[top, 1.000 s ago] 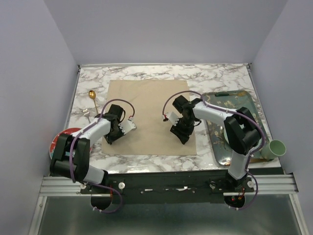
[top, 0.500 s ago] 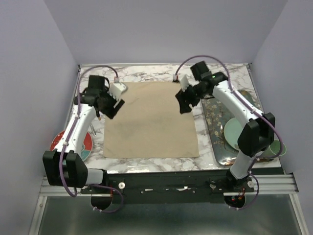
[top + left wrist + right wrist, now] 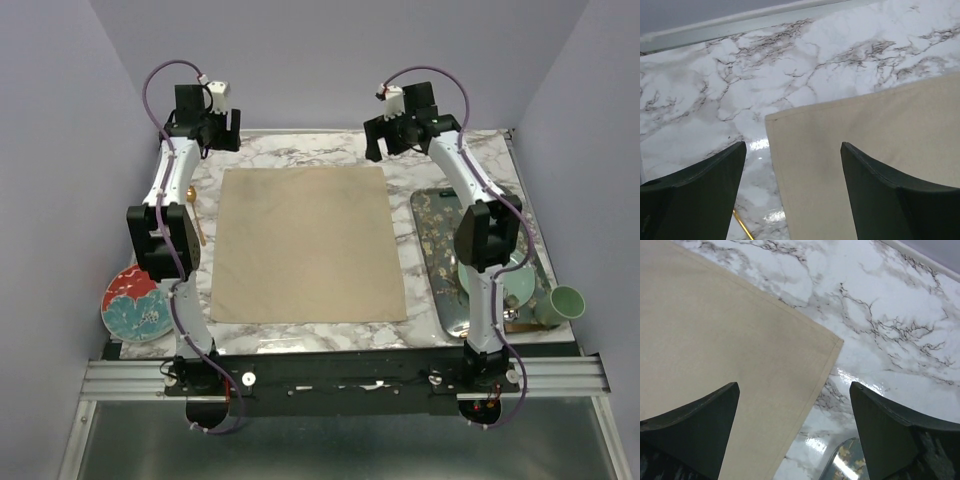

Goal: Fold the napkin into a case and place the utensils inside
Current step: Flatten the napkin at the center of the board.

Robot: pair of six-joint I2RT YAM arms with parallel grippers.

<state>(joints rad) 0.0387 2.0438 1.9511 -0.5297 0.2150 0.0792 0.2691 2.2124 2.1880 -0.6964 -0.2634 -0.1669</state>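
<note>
Top external: the plain beige-tan cloth napkin point(image 3: 305, 245) lies flat and unfolded in the middle of the white marble-patterned tabletop point(image 3: 300, 150), edges roughly parallel to the table sides. It looks close to square, so its long axis is hard to call. The black two-finger left gripper point(image 3: 215, 130) hangs raised by the napkin's far-left corner, and the black two-finger right gripper point(image 3: 392, 140) hangs by the far-right corner. A small shiny gold spoon point(image 3: 190, 195) lies on the marble just left of the napkin, partly behind the left arm. No fork is visible. A red patterned round plate point(image 3: 140, 300) sits near-left, a dark floral rectangular tray point(image 3: 440, 215) sits right of the napkin, and a pale green cup point(image 3: 563, 303) sits near-right.

Left wrist: jaws are apart with nothing between them. The napkin's far-left corner shows in the gap, nearer the left finger, and the cloth runs off under the right finger. A thin gold handle point(image 3: 742, 227) shows at the bottom edge; I cannot tell which utensil it belongs to.

Right wrist: jaws are wide apart and empty. The far-right corner lies in the gap just ahead of the tips, with cloth toward the left finger and marble toward the right.

Judgement: folding has not begun. Each arm is nearer its own far corner, so the likely next move is straight down to pinch both hems. Flat cloth on slick marble may slide.
</note>
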